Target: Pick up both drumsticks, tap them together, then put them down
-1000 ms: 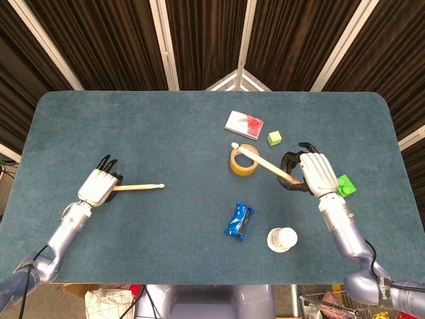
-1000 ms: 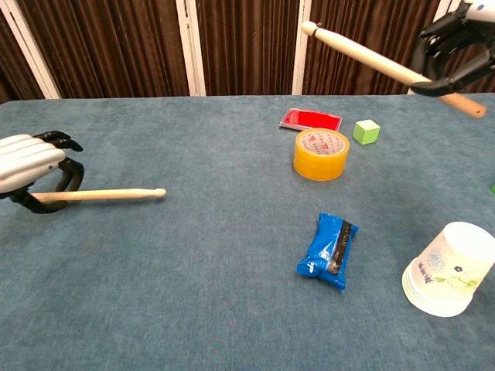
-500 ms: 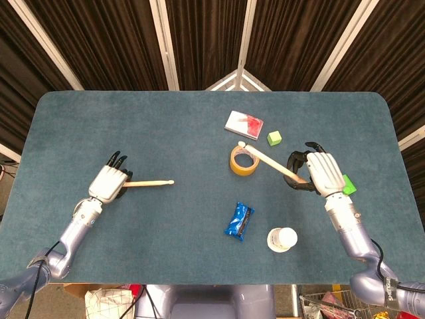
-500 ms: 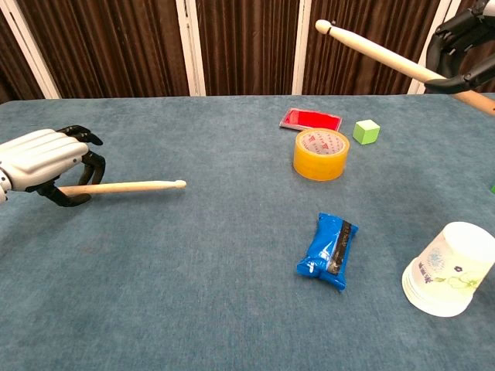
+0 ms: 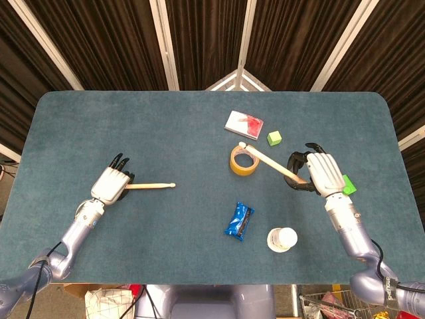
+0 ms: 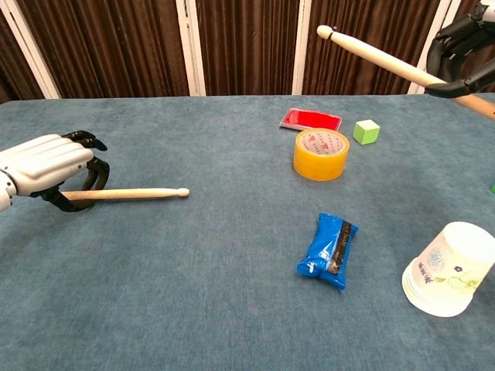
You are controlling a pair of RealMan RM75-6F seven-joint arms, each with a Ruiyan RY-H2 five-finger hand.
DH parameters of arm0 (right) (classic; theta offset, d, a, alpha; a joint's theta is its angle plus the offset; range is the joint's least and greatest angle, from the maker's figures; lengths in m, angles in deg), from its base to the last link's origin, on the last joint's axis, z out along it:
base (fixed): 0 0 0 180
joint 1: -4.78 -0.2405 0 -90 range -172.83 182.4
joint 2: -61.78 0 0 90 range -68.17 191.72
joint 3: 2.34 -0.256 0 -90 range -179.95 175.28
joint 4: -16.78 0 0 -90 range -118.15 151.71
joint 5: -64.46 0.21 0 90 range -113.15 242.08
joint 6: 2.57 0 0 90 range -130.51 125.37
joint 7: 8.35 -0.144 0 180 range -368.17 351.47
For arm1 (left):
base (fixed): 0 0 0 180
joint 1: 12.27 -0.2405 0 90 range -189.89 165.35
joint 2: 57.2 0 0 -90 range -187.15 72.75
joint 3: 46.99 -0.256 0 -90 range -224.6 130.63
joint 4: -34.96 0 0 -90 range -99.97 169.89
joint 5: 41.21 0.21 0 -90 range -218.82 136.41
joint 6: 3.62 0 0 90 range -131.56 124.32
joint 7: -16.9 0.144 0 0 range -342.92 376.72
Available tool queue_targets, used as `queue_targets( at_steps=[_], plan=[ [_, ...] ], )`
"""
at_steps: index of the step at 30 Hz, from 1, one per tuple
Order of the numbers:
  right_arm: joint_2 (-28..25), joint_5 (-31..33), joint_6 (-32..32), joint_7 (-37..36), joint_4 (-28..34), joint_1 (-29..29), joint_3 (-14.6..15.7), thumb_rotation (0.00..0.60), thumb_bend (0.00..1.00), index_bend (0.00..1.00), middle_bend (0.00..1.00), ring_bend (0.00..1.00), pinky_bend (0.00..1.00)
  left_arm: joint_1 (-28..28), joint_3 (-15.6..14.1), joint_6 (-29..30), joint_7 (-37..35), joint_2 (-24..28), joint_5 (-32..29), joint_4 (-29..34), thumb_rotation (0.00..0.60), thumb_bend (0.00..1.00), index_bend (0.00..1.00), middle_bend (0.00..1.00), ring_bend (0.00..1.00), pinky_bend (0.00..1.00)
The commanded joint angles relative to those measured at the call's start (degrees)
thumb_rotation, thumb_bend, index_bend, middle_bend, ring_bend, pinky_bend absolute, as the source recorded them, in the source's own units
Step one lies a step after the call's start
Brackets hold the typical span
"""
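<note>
Left hand [image 5: 111, 184], fingers curled around a pale wooden drumstick [image 5: 149, 186] held level just above the blue felt table [image 5: 166, 133]. Right hand [image 5: 320, 173] grips a second wooden drumstick [image 5: 269, 159], raised, tip over the yellow tape roll [image 5: 244, 160].

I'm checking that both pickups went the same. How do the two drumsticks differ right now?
The left drumstick is held low and roughly level over the table by the left hand. The right drumstick is held high by the right hand and slants. Both are pale wood, tips pointing inward.
</note>
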Motion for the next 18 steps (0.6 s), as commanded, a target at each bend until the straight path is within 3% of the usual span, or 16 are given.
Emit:
queue_targets(
  at_steps=[1,8,18],
  plan=[
    [0.0,-0.1,0.0,0.0,0.0,0.0,-0.1,0.6,0.46,0.75,0.65,0.51,0.15,0.0,0.0,-0.4,0.1,0.3,-0.2,0.3,0.6,0.51,0.56,0.54,0.1,0.0],
    [0.1,-0.1,0.3,-0.1,-0.2,0.0,-0.3,0.6,0.46,0.75,0.65,0.51,0.15,0.0,0.2,-1.2,1.5,1.0,-0.8,1.4,0.6,0.51,0.5,0.5,0.08,0.0],
    [-0.1,-0.4,0.1,-0.1,0.1,0.4,-0.4,0.6,0.46,0.75,0.65,0.51,0.15,-0.3,0.4,-1.6,2.3,2.2,-1.5,3.9,0.6,0.51,0.48,0.53,0.08,0.0]
  ],
)
